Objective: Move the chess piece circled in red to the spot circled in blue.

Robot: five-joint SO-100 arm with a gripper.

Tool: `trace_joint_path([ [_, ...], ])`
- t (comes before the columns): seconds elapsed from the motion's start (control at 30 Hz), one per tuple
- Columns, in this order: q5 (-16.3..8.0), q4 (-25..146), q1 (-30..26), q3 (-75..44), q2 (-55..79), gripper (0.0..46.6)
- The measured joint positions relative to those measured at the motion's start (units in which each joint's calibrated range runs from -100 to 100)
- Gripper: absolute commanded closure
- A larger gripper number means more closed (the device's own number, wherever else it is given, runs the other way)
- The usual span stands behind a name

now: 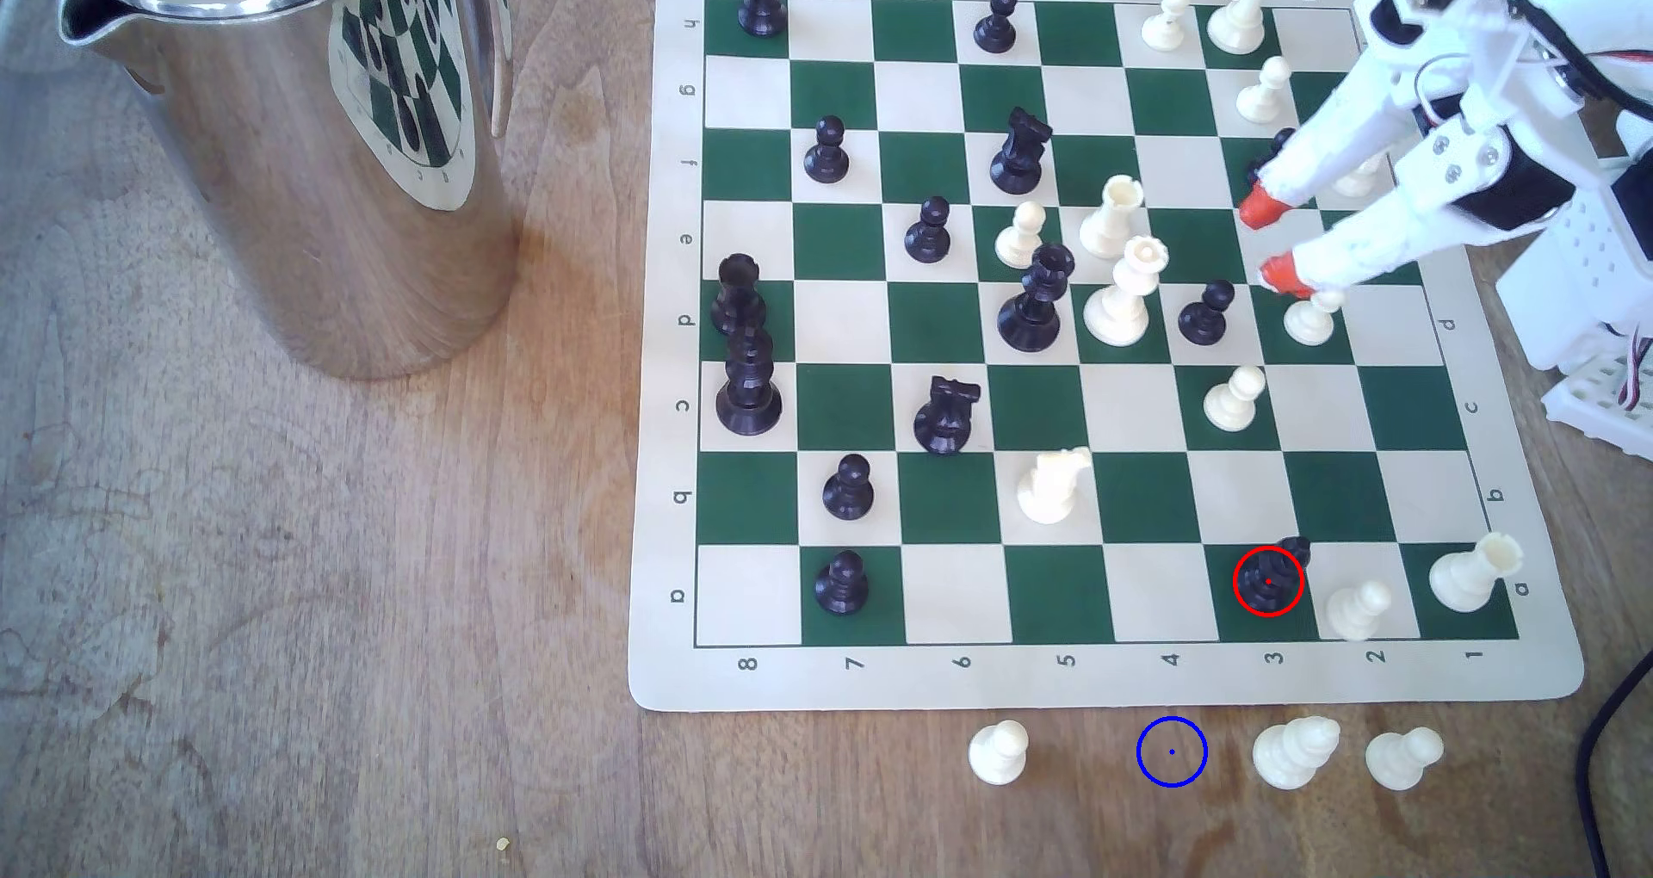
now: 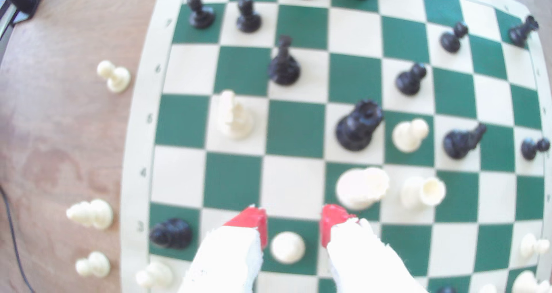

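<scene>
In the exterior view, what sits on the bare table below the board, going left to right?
White pawn → blue-circled spot → white bishop → white pawn. The red-circled black bishop stands on the board just above, between spot and white bishop.

A green and cream chess mat (image 1: 1105, 681) lies flat on a wooden desk (image 1: 313, 619). Black and cream pieces stand spread over its squares. A shiny steel jug (image 1: 286, 145) stands on the desk at the exterior view's left, well apart from the mat (the board is mirrored in its side). Three cream pieces stand on the bare wood near the mat's near edge: one pawn (image 1: 998, 751), a taller piece (image 1: 1294, 751) and another pawn (image 1: 1402, 756). A dark cable (image 1: 1601, 753) runs at the exterior view's right edge.
</scene>
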Motion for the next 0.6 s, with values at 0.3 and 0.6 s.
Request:
trace_joint_path([
  [0.3,-4.4,6.5,-10.3,-11.4,7.8,34.4],
  [0.6,-8.8,5.3,-17.1,-10.5,13.7,34.7],
])
